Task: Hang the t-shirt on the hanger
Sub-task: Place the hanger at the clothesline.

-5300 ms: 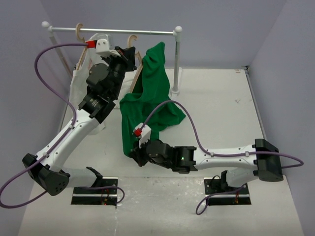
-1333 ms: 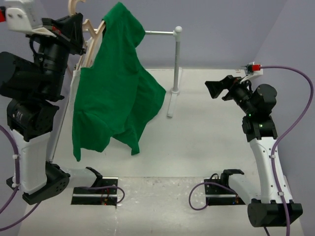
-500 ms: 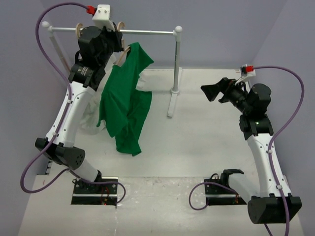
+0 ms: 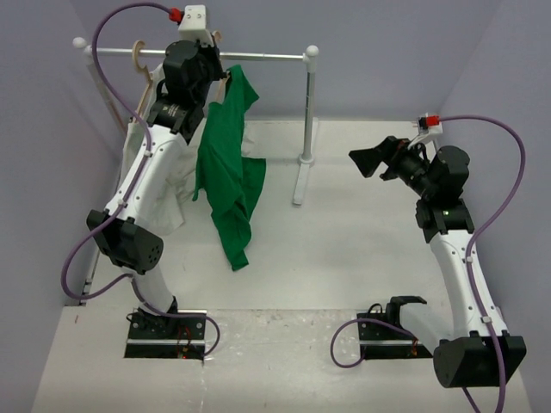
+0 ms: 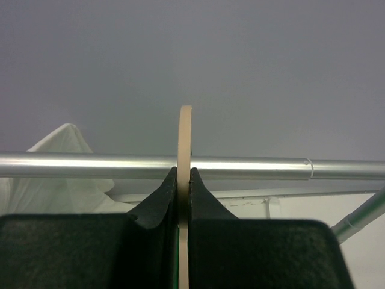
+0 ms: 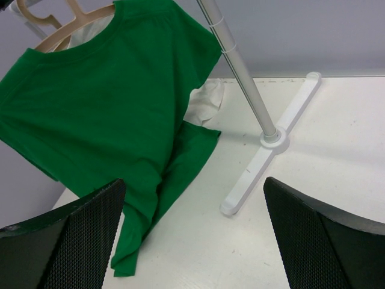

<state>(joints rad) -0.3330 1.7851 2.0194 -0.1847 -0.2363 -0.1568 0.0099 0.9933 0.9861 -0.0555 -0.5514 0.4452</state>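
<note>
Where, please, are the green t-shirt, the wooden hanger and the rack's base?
green t-shirt point(image 6: 108, 102): right wrist view, chest panel.
wooden hanger point(image 5: 185, 129): left wrist view, hook seen edge-on.
rack base point(image 6: 245, 179): right wrist view, near foot.

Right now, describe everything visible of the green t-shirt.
The t-shirt is plain bright green cloth, short-sleeved, without print. It hangs crookedly from the pale wooden hanger, whose frame shows in its neck opening, the body bunched and trailing downward. The left claw pinches the hanger's hook beside the metal rail.

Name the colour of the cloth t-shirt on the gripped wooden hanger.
Bright green t-shirt; right wrist view best.
</note>
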